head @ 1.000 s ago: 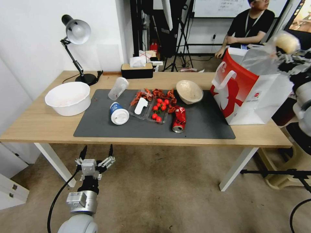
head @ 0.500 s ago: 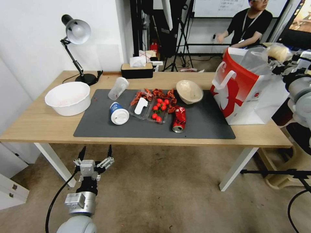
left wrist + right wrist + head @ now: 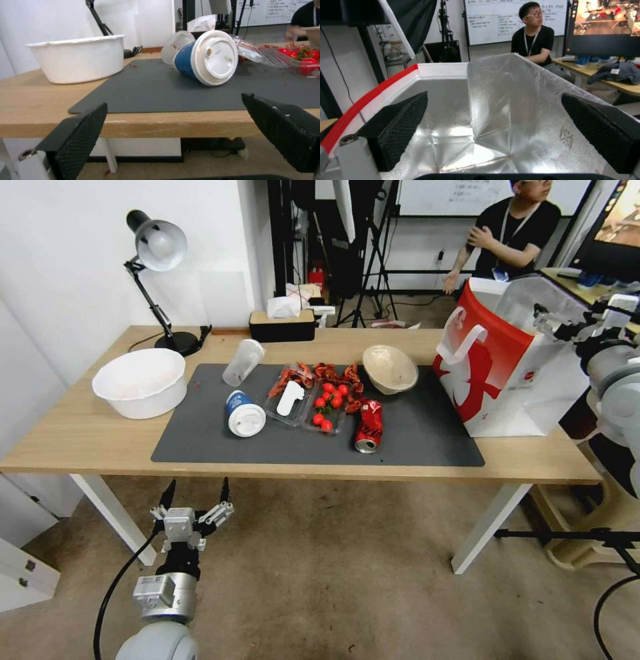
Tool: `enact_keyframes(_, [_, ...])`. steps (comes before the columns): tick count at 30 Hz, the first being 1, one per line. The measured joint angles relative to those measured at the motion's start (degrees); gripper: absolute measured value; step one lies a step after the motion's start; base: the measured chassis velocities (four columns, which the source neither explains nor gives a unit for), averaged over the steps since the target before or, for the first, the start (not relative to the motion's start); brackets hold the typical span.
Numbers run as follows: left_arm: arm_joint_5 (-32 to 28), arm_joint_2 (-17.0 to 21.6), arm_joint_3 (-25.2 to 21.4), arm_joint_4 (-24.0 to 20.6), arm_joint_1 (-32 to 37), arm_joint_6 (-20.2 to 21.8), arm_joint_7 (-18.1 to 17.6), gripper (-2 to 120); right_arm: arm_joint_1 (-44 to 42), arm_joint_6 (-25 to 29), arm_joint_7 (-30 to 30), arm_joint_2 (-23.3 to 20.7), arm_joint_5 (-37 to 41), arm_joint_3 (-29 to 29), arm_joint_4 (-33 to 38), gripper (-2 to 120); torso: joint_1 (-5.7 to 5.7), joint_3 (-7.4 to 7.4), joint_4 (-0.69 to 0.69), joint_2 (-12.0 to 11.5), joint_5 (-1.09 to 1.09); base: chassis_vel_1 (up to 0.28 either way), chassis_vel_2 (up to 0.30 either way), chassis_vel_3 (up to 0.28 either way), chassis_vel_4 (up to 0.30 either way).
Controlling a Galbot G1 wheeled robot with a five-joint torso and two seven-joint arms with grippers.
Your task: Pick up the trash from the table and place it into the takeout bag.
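Observation:
On the dark mat (image 3: 413, 440) of the light-wood table (image 3: 80, 433) lie a crushed red can (image 3: 368, 425), a tipped beige paper bowl (image 3: 390, 369), a blue-white lidded cup (image 3: 244, 415) (image 3: 206, 58) on its side and a clear plastic cup (image 3: 243, 361) (image 3: 175, 45). The red-and-white takeout bag (image 3: 497, 373) (image 3: 370, 100) stands at the table's right end. My right gripper (image 3: 550, 325) (image 3: 493, 125) hangs open over its mouth, nothing between the fingers, the foil lining below. Open and parked, my left gripper (image 3: 193, 500) (image 3: 173, 130) sits just in front of the table's front edge, facing the blue cup.
A large white bowl (image 3: 140, 382) (image 3: 80, 57) stands at the table's left. A clear tray of cherry tomatoes (image 3: 327, 410) (image 3: 300, 57) and red shells (image 3: 333, 373) lie mid-mat. A desk lamp (image 3: 157, 253) and tissue box (image 3: 282, 325) line the far edge.
My right gripper came down and in toward the bag's mouth and opened. The wrapped bun it held above the bag is gone from its fingers. The left arm barely moved.

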Motion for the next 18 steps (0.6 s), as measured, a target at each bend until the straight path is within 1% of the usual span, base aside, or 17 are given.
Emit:
enact_keyframes(10, [0.0,0.0,-0.3,-0.1,0.0,0.0,0.0,100,-1.4,2.5,-1.1,0.1,1.6,1.6,3.0,100,0.0,0.0,0.0,0.0,0.01,0.0,0.0,0.0,0.0])
enact_keyframes(11, [0.0,-0.1,-0.3,-0.2,0.0,0.0,0.0,100,-2.1,2.8,-1.3,-0.2,2.4,2.4,4.6,100,0.0,0.0,0.01,0.0,-0.01,0.0,0.0,0.0,0.0])
enact_keyframes(13, [0.0,-0.1,-0.3,-0.2,0.0,0.0,0.0,100,-2.5,2.9,-1.5,-0.3,2.6,2.7,5.4,100,0.0,0.0,0.0,0.0,0.0,0.0,0.0,0.0,0.0])
enact_keyframes(14, [0.0,-0.1,-0.3,-0.2,0.1,-0.1,0.0,100,-4.5,3.0,-2.0,-0.4,3.4,4.1,7.8,100,0.0,0.0,0.01,0.0,0.0,0.0,0.0,0.0,0.0])
enact_keyframes(16, [0.0,-0.2,-0.3,-0.2,0.1,-0.1,0.0,100,-5.1,3.1,-2.1,-0.4,3.5,4.5,8.5,100,0.0,0.0,0.01,0.0,0.0,0.0,0.0,0.0,0.0])
enact_keyframes(18, [0.0,-0.2,-0.3,-0.2,0.1,-0.1,0.0,100,-8.2,3.5,-3.0,-0.2,3.7,6.4,11.6,100,0.0,0.0,0.01,0.0,-0.01,0.0,0.0,0.0,0.0])
